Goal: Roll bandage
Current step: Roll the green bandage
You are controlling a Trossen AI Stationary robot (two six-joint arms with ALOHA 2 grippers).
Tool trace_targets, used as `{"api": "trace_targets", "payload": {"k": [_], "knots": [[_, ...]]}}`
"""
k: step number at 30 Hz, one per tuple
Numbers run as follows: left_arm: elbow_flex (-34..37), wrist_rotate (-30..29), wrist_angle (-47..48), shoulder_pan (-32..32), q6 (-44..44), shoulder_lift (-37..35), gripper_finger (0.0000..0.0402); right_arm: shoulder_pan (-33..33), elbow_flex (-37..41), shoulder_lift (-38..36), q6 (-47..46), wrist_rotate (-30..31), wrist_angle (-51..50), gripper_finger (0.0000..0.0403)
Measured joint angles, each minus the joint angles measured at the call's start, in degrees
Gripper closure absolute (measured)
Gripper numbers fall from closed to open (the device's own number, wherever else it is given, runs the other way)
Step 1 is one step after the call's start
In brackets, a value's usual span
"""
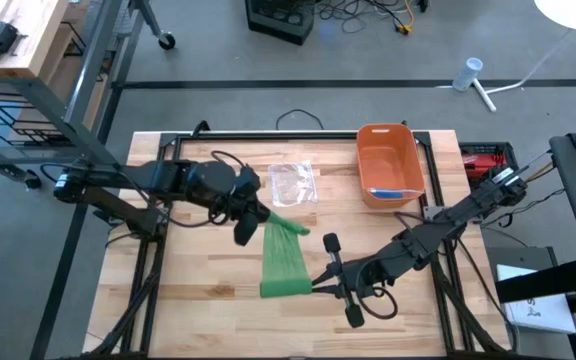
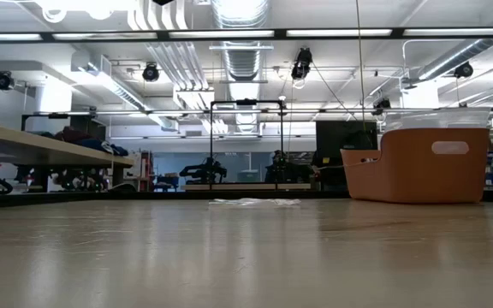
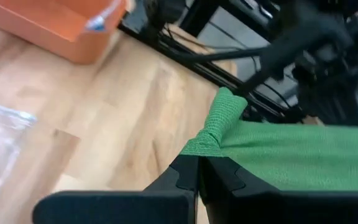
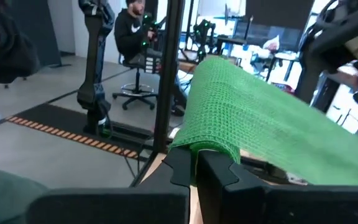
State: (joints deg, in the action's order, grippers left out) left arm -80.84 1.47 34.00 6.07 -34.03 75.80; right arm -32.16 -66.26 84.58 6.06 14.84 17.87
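Currently the green bandage (image 1: 285, 258) is held stretched, far end pinched by the left gripper (image 1: 258, 222), near end clamped by the right gripper (image 1: 320, 284).

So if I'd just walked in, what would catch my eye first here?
Most likely the bright green bandage, stretched in the air above the middle of the wooden table between two dark arms. The left gripper pinches its far end and the right gripper its near end, fingers shut on the cloth. Next, the orange bin at the table's far right, with a clear plastic bag lying beside it.
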Motion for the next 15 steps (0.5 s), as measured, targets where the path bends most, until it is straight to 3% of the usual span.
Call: {"api": "trace_targets", "payload": {"k": [6,15], "knots": [[1.0,3.9,-1.0,0.6,-0.8,0.6,0.0401,0.7,0.0,-1.4,1.8,4.0,0.9,0.0403],[1.4,4.5,3.8,0.8,0.0,-2.0,0.0401,2.1,0.0,-3.9,2.4,4.7,0.2,0.0403]]}}
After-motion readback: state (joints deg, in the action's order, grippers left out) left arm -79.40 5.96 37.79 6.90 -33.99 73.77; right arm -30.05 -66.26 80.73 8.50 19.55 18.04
